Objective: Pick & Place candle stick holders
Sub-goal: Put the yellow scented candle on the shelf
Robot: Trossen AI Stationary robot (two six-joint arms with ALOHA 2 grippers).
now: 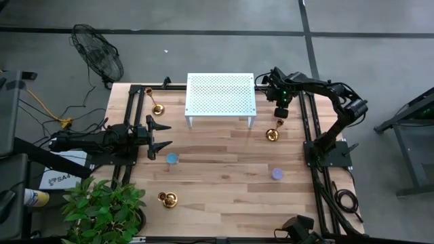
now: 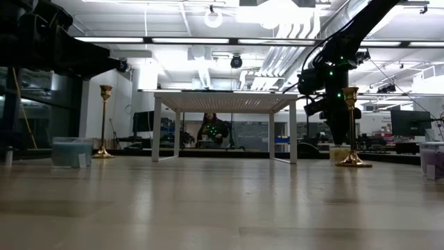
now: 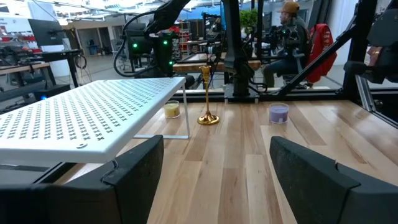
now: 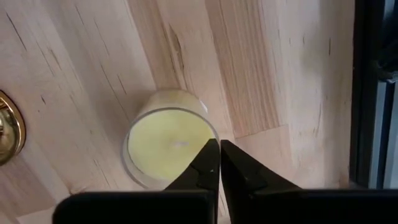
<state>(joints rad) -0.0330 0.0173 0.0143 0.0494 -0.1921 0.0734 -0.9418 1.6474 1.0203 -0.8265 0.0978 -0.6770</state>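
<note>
The right gripper is being held with its fingers pressed together on nothing, directly above a yellow candle and just beside a candle stick holder standing near the white perforated rack. The left gripper is being kept spread wide at the table's left side, near a blue candle. Two further holders are being left standing, one at the rear left and one at the front left.

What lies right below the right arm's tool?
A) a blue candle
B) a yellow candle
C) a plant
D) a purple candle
B: in the right wrist view the right arm's tool, its fingers closed together, hangs directly over a yellow candle in a clear glass on the wooden table.
</note>
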